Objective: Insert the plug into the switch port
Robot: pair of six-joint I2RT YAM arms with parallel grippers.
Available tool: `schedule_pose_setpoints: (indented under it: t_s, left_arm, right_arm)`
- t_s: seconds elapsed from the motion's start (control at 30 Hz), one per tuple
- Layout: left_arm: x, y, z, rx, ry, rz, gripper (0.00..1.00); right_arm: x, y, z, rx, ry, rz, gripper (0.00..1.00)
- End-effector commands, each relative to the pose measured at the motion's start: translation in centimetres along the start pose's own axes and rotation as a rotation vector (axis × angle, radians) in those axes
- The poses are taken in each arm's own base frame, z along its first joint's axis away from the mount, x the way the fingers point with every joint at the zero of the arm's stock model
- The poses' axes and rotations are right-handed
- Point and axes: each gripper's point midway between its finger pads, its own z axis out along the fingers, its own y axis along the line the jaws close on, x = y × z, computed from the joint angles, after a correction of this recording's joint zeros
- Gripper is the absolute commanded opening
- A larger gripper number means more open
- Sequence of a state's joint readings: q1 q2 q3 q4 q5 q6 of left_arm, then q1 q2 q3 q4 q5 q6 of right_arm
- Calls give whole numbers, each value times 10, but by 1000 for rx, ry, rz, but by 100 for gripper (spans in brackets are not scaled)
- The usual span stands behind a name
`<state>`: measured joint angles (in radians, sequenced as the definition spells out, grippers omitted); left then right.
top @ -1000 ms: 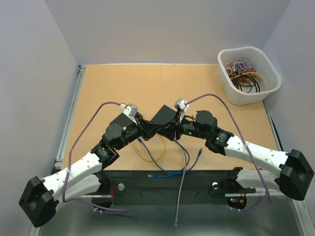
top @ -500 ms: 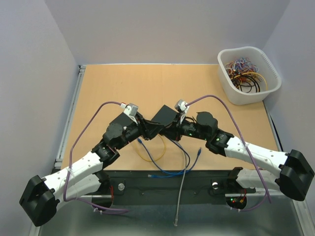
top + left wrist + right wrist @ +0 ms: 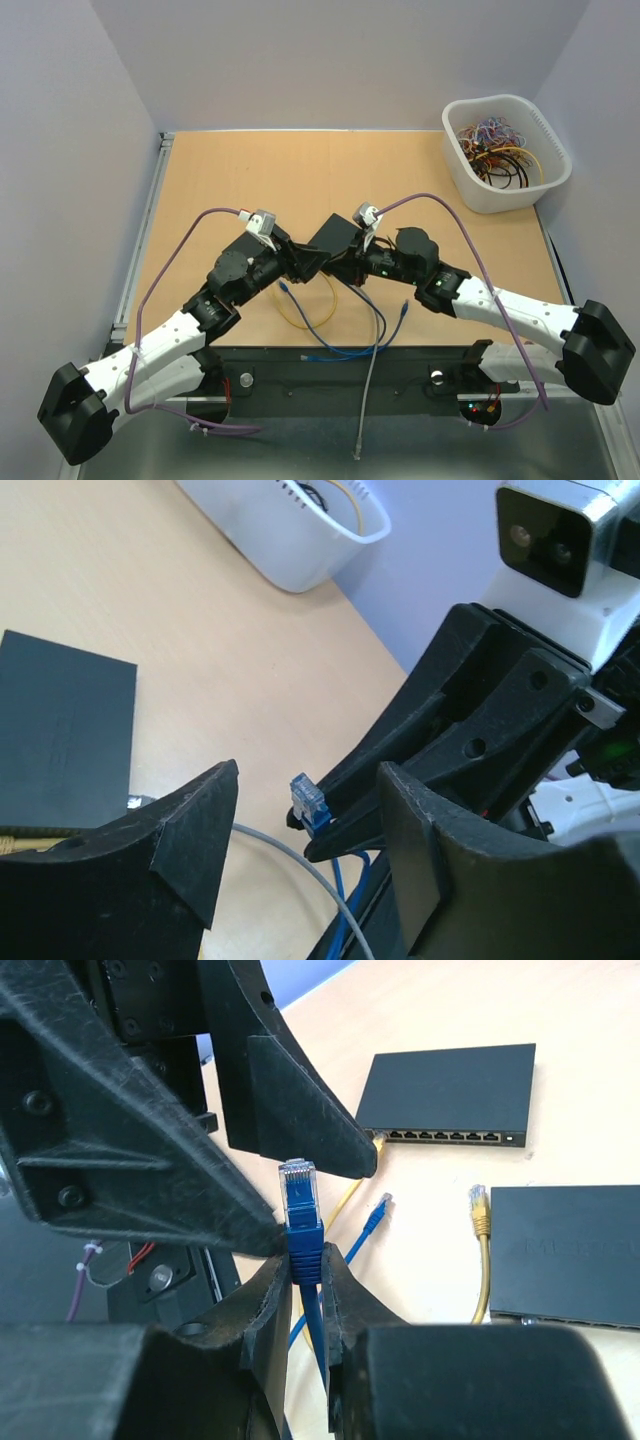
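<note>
My right gripper (image 3: 305, 1265) is shut on the boot of a blue plug (image 3: 300, 1210), which stands upright with its clear tip up. In the left wrist view the blue plug (image 3: 308, 802) sits between the spread fingers of my left gripper (image 3: 308, 780), which is open and not touching it. A black switch (image 3: 450, 1095) lies beyond with its port row facing me. A second black switch (image 3: 565, 1250) lies at the right. In the top view the two grippers meet tip to tip, left gripper (image 3: 305, 262) against right gripper (image 3: 342, 268), just below a switch (image 3: 335, 235).
A yellow plug (image 3: 480, 1200) lies by the nearer switch, and a loose blue plug (image 3: 383, 1203) on the table. Blue cables (image 3: 325, 330) and a grey cable (image 3: 368, 400) trail over the front edge. A white bin (image 3: 505, 150) of cables stands at the back right.
My left gripper has opened and now brackets the blue plug. The right gripper has just closed on the plug and has barely moved.
</note>
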<state>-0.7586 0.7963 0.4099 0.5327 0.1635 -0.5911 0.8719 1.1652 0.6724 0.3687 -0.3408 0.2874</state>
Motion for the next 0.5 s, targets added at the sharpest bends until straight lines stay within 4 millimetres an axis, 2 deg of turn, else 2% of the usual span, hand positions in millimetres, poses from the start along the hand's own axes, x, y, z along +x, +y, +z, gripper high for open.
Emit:
schedule_pose_setpoints:
  t_s: [0.0,0.17,0.23,0.37,0.47]
  left_arm:
    - [-23,-6,3,-25,-67,-1,62]
    - [-25,0,2,-55,-79,-7,54]
    - [-26,-1,2,-57,-82,-7,54]
    - [-30,-3,2,-56,-91,-7,60]
    - [-39,-12,-2,-23,-117,7,64]
  right_arm:
    - [-20,7,2,-27,-70,-31,0]
    - [-17,7,2,-25,-66,-28,0]
    - [-17,7,2,-26,-64,-27,0]
    - [-12,9,3,-42,-48,-26,1]
    - [-5,12,3,-68,-27,-16,0]
